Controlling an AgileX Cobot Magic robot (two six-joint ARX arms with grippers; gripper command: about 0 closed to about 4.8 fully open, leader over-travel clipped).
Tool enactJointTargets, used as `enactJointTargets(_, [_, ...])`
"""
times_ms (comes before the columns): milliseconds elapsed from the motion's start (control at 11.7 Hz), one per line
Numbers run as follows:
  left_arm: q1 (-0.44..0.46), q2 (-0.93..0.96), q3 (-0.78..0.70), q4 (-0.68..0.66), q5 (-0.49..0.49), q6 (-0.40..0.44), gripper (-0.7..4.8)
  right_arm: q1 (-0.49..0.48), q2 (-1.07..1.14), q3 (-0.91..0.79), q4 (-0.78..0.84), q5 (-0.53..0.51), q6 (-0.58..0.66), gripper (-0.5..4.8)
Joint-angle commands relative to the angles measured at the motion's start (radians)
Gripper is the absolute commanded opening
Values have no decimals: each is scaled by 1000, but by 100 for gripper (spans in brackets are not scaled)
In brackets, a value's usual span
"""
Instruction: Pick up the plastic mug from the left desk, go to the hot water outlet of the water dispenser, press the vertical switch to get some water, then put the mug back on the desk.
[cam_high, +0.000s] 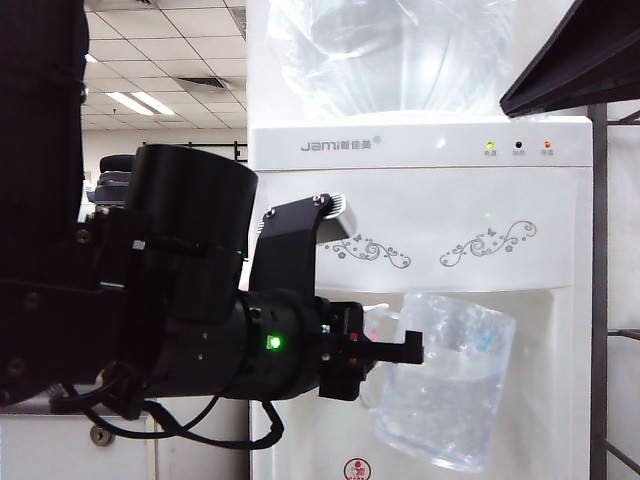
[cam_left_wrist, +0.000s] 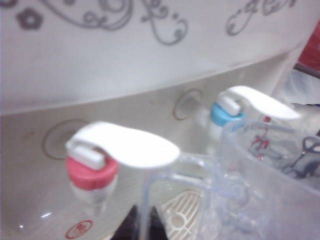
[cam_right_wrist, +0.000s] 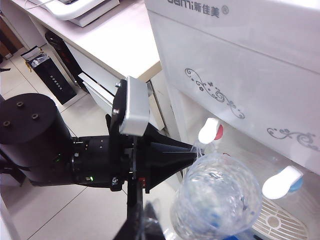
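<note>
Office, grid ceiling panels with fluorescent lights, beige desk, water dispenser

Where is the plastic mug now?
In the exterior view the plastic mug is lower right, held by the left gripper before the water dispenser.

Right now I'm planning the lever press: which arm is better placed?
Left. Its claw holds the mug between the taps, near the hot tap's switch. The right claw hangs back.
</note>
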Motion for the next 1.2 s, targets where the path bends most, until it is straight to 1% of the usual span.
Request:
enactJointTargets(86, [-3, -30, 6, 60, 19, 12, -5, 0, -2, 3, 13, -2, 3, -6])
enactJointTargets(258, [-3, -46, 6, 60, 42, 64, -5, 0, -2, 3, 13, -2, 3, -6])
enactJointTargets(343, [-3, -48, 5, 60, 44, 74, -5, 0, -2, 3, 14, -2, 3, -6])
enactJointTargets(1202, [-25, -58, 5, 59, 98, 67, -5, 0, -2, 3, 13, -2, 3, -6])
